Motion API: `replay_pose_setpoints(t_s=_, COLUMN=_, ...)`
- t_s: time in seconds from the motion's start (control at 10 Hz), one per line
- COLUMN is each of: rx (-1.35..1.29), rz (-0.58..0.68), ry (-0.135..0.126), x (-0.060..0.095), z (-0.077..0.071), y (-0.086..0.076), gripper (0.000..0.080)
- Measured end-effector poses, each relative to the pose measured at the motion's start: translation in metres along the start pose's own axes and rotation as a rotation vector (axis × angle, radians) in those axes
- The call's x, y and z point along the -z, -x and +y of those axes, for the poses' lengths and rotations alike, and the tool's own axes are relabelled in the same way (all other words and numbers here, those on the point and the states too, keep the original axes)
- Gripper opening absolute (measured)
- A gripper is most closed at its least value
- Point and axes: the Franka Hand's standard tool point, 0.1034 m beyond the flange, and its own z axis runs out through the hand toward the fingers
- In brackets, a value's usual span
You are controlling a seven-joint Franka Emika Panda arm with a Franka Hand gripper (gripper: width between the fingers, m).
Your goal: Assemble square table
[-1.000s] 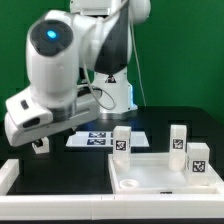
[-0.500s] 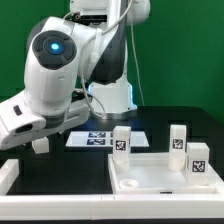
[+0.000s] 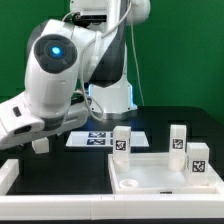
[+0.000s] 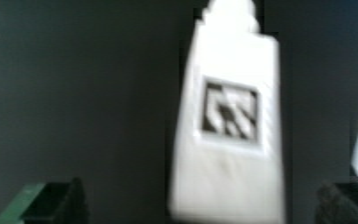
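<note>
Black counter [image 3: 70,165] fills the foreground, with a green wall behind it. Nearest the camera, toward the exterior view's right, lies the white square panel [image 3: 165,178], rimmed and recessed side up. Three short white block legs with black-and-white tags stand about it: one leg [image 3: 122,142] at its far corner toward the exterior view's left, a second leg [image 3: 178,138] at its far right corner, and a third leg [image 3: 199,160] at the exterior view's right edge. A long white bar [image 3: 8,174] edges the counter at the exterior view's left. Farther back the flat marker board [image 3: 100,139] lies on the counter. Above it the white Franka arm bends low toward the exterior view's left, its tool [image 3: 38,143] hanging over the counter. In the wrist view the tool's dark fingertips [image 4: 51,200] stand wide apart, gripping nothing, with a tagged white leg [image 4: 229,110] blurred between and beyond them.
</note>
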Motion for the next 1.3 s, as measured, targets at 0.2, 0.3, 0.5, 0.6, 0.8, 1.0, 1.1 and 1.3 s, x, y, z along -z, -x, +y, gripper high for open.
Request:
replay_pose_setpoints(t_s=0.2, rx=-0.059, rz=-0.05, ry=0.008, x=-0.012, z=-0.005, y=0.003, gripper=0.0649)
replay_pose_setpoints(t_s=0.3, rx=-0.062, rz=-0.048, ry=0.01, x=-0.012, z=-0.003, y=0.003, gripper=0.0649)
replay_pose_setpoints(t_s=0.5, rx=-0.057, rz=-0.049, ry=0.011, x=-0.012, z=-0.005, y=0.001, gripper=0.0649)
replay_pose_setpoints(t_s=0.6, rx=-0.057, rz=-0.049, ry=0.011, x=-0.012, z=-0.005, y=0.001, gripper=0.0649)
replay_pose_setpoints(t_s=0.8, rx=-0.18, rz=-0.17, ry=-0.017, x=-0.011, z=-0.018, y=0.01, gripper=0.0649)
replay_pose_setpoints(t_s=1.0, rx=-0.181, rz=-0.275, ry=-0.022, x=-0.002, z=-0.007, y=-0.008, gripper=0.0649)
replay_pose_setpoints(t_s=1.1, rx=-0.18, rz=-0.275, ry=-0.027, x=-0.003, z=-0.01, y=-0.005, gripper=0.0649)
replay_pose_setpoints(t_s=1.3, rx=-0.178, rz=-0.277, ry=-0.026, x=-0.004, z=-0.01, y=-0.006, gripper=0.0382)
